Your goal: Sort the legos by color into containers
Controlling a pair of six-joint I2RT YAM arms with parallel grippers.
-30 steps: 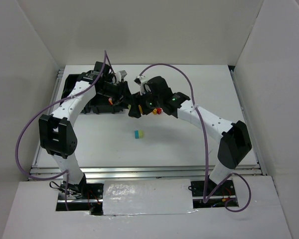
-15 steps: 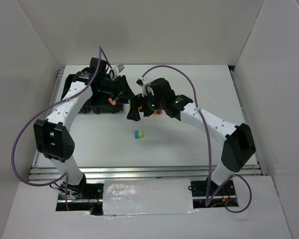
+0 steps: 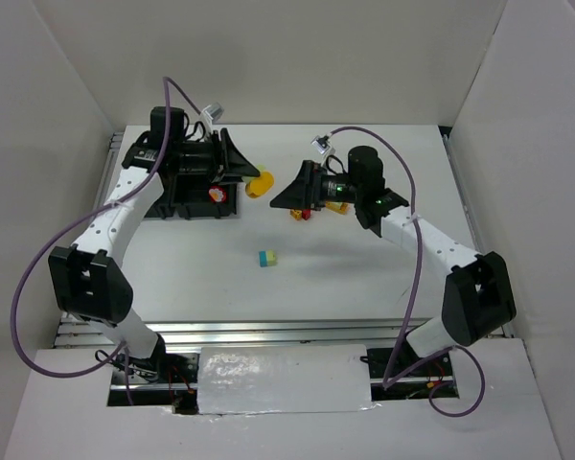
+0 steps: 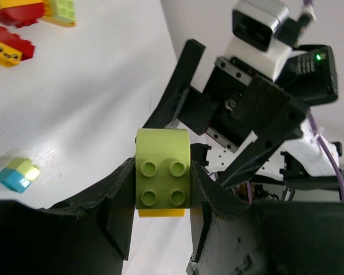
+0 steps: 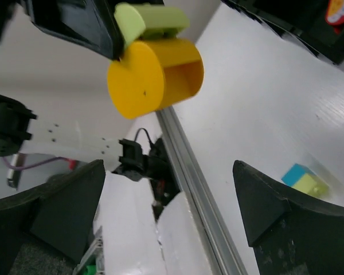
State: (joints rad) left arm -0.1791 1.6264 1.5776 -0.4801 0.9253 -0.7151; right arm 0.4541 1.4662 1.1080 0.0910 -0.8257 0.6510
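**Sorting scene, top and wrist views.** White counter [image 3: 364,287] with a black plastic four-compartment tray [image 3: 177,207] at its far left.

- **Arms.** The left arm [image 3: 115,213] reaches out beside the tray, wrist level and pointing rightward. The right arm [image 3: 431,240] stretches forward and leftward, also level, so the two grippers face each other, near but apart.
- **Left gripper [image 3: 247,175].** Its jaws are clamped on a lime-green studded brick capping a yellow rounded plastic base [image 4: 162,182]. The piece is held clear of the counter, just right of the tray, its round yellow face turned toward the right gripper. Its long axis is not surely readable.
- **Right gripper [image 5: 167,172].** Its jaws are spread wide and hold nothing.
- **Key relation.** The tray lies to the left of the held piece, and the left arm is much the nearer. The next move is probably a handover to the right gripper.
- **Small items.** A red piece [image 3: 214,195] sits in the tray. Loose red and yellow bricks [image 3: 302,213] lie beside the right gripper, and a teal-and-lime brick [image 3: 267,258] lies mid-counter.
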